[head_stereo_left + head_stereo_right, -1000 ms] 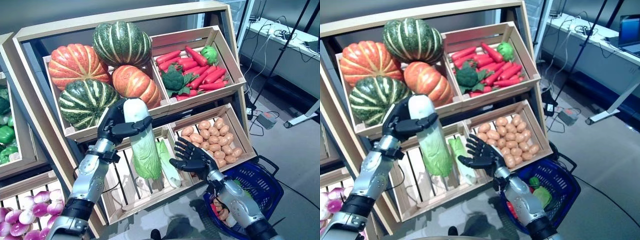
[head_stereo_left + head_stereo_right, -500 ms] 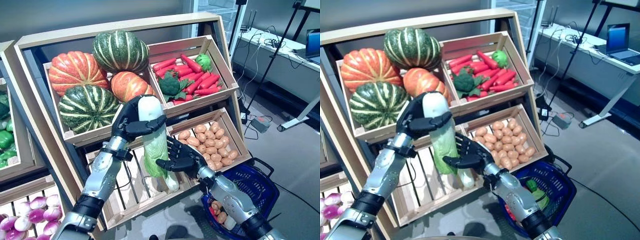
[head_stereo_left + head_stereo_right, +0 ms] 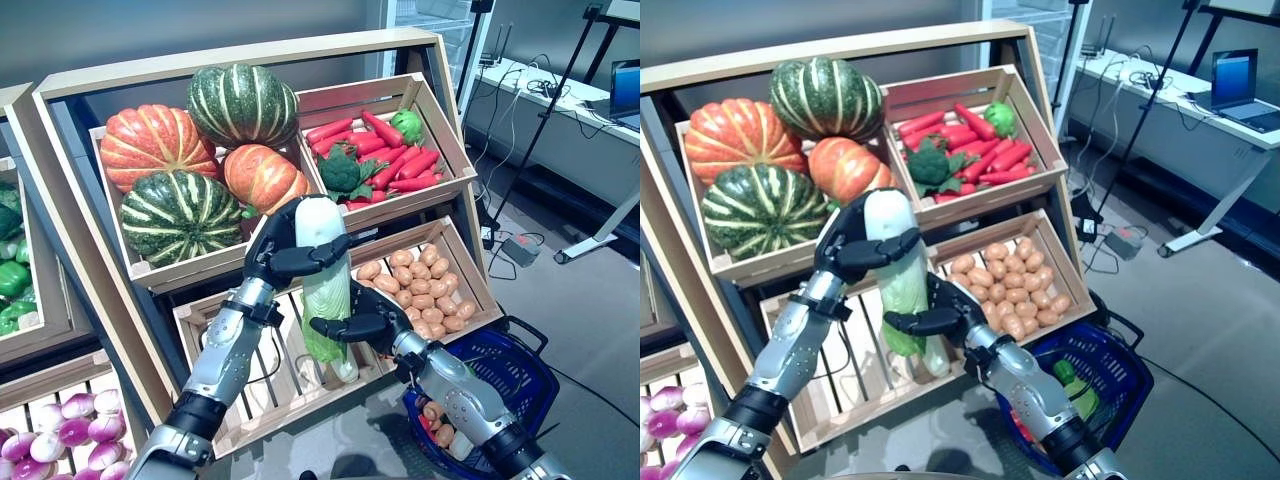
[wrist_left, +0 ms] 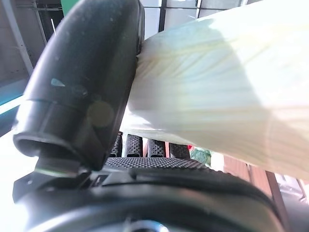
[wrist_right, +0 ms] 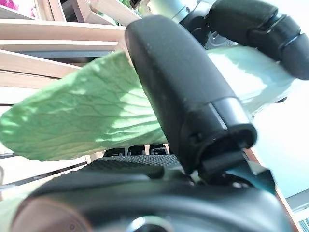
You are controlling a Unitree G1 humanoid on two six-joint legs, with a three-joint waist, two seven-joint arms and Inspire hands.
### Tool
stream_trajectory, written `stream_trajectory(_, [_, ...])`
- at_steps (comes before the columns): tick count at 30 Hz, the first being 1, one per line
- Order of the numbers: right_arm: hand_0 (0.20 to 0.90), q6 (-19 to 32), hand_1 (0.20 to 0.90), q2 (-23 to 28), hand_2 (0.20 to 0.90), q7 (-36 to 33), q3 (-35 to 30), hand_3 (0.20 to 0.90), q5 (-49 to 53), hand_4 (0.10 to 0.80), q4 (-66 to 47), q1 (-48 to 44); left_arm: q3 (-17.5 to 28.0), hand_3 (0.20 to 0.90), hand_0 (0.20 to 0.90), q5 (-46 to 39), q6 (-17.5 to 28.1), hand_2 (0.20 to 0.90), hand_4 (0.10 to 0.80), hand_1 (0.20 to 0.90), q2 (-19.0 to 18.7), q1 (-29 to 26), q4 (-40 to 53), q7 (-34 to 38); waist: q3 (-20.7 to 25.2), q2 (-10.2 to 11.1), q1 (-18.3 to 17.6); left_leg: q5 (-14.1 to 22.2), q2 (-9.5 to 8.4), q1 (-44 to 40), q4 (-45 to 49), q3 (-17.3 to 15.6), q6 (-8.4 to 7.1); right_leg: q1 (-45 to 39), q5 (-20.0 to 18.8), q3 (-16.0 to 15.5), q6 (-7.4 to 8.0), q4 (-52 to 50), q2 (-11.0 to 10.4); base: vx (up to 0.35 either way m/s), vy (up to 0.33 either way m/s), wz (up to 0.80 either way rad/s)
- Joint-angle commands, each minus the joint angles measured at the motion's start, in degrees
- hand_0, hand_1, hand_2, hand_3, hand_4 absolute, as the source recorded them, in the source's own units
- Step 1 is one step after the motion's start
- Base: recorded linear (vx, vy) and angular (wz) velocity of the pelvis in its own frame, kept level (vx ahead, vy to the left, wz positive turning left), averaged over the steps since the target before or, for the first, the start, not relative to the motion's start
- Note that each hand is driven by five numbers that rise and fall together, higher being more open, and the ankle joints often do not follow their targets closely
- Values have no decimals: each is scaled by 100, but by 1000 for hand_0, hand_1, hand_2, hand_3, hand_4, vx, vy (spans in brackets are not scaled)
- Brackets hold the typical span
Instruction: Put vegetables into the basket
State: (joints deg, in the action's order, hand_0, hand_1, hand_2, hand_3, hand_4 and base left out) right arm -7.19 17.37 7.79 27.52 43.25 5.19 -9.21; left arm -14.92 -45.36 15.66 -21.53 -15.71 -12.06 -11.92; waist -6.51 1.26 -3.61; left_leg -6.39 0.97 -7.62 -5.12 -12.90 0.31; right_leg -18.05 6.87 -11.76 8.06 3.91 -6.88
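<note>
My left hand [image 3: 272, 256] is shut on the white stem end of a long napa cabbage [image 3: 322, 285] and holds it upright in front of the wooden stand. My right hand [image 3: 366, 326] is at the cabbage's green leafy end, with its fingers still open beside the leaves. In the right wrist view its thumb [image 5: 183, 96] lies across the green leaf [image 5: 82, 116]. In the left wrist view the left thumb [image 4: 82, 92] presses on the pale stem [image 4: 217, 96]. The blue basket [image 3: 535, 350] stands on the floor at the lower right, below the right forearm.
The wooden stand [image 3: 240, 50] with its slanted crates is right behind both hands. The basket holds a green vegetable [image 3: 1076, 386] and small orange and red ones [image 3: 436, 418]. A desk with cables [image 3: 560, 90] stands at the far right, with grey floor between.
The left hand has carried the cabbage to the right. The right hand has risen to the leafy end with its fingers still open. The camera shifted early on.
</note>
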Motion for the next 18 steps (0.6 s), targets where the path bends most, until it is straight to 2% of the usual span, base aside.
stream_trajectory(1, [900,373,900,-641,900,-1,-14,900,324,800,-352,-733,-94,300,300,-749,489,300,400,300,620,-863,424,-552,276,-20,94,1358,-130,-793,12,111,-30,272,-166,-101,-517,109,467,0,0,0])
stream_trajectory(9, [900,461,900,-714,900,-395,-77,900,336,800,37,-871,-379,300,300,-840,72,300,400,300,808,-812,954,-658,258,32,155,1362,-115,-776,12,142,-28,286,-194,-140,-516,109,469,0,0,0])
stream_trajectory(17, [900,590,900,-755,900,-526,-224,900,467,800,303,-1221,-682,300,300,-978,-240,300,400,300,890,-775,1003,-903,232,58,215,1363,-111,-752,12,174,-30,304,-219,-148,-529,109,474,0,0,0])
stream_trajectory(18, [345,651,345,-774,345,-545,-242,345,536,430,383,-1281,-737,300,300,-953,-233,300,400,300,887,-778,1010,-955,232,59,224,1361,-106,-748,12,169,-33,305,-225,-152,-530,109,473,0,0,0])
